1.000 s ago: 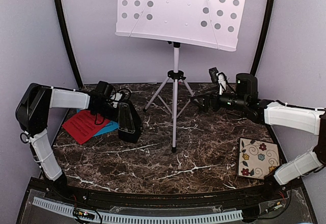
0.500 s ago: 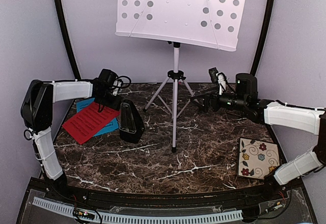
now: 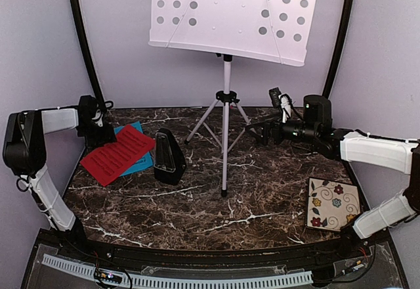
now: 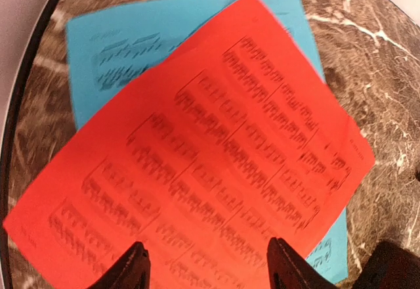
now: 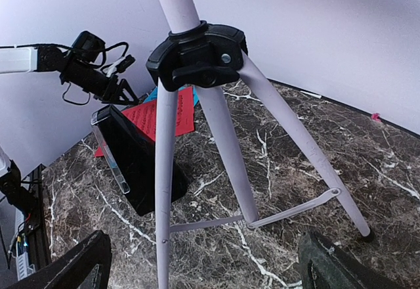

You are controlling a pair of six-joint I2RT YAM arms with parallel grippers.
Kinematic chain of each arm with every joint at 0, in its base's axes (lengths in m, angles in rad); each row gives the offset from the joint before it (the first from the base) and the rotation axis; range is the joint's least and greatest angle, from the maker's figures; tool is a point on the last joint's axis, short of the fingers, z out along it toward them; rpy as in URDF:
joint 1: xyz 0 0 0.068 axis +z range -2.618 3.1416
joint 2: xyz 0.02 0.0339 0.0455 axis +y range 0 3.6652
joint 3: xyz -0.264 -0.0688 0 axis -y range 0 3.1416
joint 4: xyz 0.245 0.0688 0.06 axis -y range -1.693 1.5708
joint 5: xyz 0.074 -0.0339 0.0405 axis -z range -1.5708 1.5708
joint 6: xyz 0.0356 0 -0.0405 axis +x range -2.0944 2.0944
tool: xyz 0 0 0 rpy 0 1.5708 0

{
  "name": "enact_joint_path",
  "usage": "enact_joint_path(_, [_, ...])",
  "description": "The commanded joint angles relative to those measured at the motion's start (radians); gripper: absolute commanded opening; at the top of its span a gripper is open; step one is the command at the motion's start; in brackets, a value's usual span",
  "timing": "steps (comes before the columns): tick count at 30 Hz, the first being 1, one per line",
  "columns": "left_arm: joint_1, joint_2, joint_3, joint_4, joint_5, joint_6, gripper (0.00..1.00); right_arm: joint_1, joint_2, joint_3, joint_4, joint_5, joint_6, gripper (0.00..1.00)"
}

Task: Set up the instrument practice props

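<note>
The white music stand (image 3: pixel 223 13) is the big win so far: it's upright at the back middle of the marble table (image 3: pixel 262 190) with its tripod legs spread and the perforated desk up top, but the desk looks bare, nothing resting on it. The red page (image 4: pixel 210 164) is lying flat at the left rear of the table, overlapping the cyan page (image 4: pixel 118 39) underneath it, so the sheet music looks like the main job left. The black metronome (image 3: pixel 168 159) stands upright just right of the pages and left of the stand's legs, clear cover on, probably about where it belongs. The right gripper (image 5: pixel 203 263) sits near the tripod hub with its jaws spread wide, holding nothing. The left gripper (image 4: pixel 207 272) hovers over the back-left edge of the red page, jaws also apart and empty. Call it roughly halfway, with both pages yet to go up on the desk.
</note>
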Motion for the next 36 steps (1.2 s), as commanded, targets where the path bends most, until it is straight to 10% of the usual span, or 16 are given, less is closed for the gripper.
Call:
enact_joint_path(1, [0.053, -0.21, -0.186, 0.027, 0.04, -0.21, 0.63, -0.007, -0.003, -0.018, 0.056, -0.007, 0.022, 1.0])
enact_joint_path(14, [0.223, -0.284, -0.35, -0.005, -0.092, -0.387, 0.65, -0.007, -0.045, -0.054, 0.076, -0.006, 0.024, 1.0])
enact_joint_path(36, [0.318, -0.433, -0.742, 0.365, 0.123, -0.64, 0.67, -0.008, -0.043, -0.036, 0.049, -0.033, -0.009, 1.0])
